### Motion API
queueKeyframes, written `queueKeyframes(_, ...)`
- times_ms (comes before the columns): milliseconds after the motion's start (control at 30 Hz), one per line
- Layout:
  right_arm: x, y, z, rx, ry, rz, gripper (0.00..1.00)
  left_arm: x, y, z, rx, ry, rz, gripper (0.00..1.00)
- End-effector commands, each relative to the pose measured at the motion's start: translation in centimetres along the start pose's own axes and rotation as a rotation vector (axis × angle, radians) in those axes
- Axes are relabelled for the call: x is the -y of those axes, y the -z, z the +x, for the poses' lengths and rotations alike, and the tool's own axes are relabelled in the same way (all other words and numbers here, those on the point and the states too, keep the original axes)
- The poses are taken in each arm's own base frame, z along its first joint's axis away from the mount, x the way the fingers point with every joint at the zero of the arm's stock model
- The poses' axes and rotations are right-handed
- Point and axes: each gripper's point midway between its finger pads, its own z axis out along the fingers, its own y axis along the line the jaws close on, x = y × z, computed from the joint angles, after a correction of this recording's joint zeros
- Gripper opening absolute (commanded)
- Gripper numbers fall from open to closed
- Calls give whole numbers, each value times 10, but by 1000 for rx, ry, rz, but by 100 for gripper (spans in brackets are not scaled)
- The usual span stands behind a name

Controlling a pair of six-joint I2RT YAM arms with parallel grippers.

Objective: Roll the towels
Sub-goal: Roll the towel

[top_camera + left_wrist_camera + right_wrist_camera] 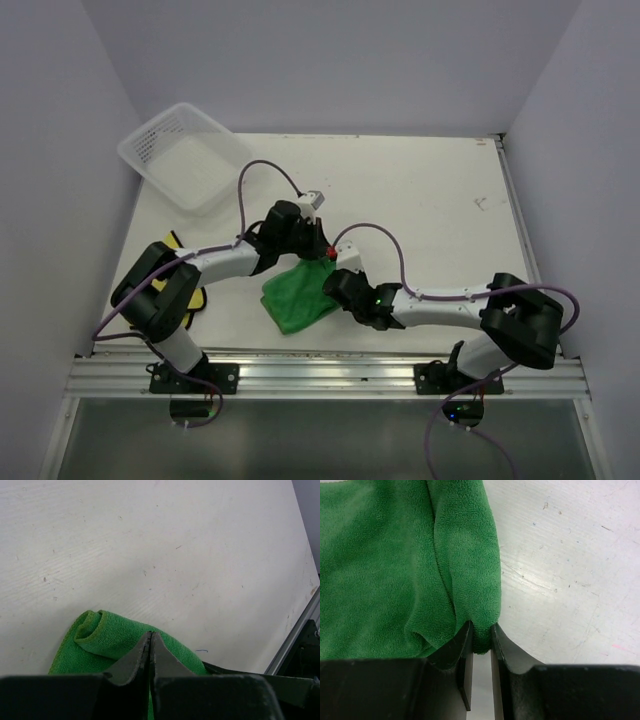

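Observation:
The bright green towel (297,297) lies crumpled near the front middle of the table. My left gripper (316,252) is at its far corner, and in the left wrist view (150,635) the jaws are pressed together, with green cloth showing between them. The towel (107,635) has a small rolled end beyond the tips. My right gripper (336,283) is at the towel's right edge. In the right wrist view (480,630) it is shut on a folded edge of the towel (385,565). The yellow towel (198,300) with its black face lies at the left, mostly hidden under my left arm.
A white mesh basket (135,155) sits at the far left corner, partly over the table edge. White walls close in the left, back and right sides. A metal rail (330,372) runs along the near edge.

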Motion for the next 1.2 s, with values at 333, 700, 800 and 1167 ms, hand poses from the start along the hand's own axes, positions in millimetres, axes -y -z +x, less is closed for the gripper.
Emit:
queueKeyframes(333, -29, 14, -15, 81, 303, 183, 0, 7, 16, -23, 65, 10, 3, 4)
queueKeyframes(700, -61, 4, 10, 6, 602, 272, 0, 3, 24, -10, 51, 23, -3, 4)
queueKeyframes(800, -67, 3, 11, -8, 633, 269, 0, 1, 26, -1, 35, 29, -3, 4)
queueKeyframes(1167, -80, -2, 20, -30, 710, 260, 0, -4, 30, 52, -21, 103, 67, 4)
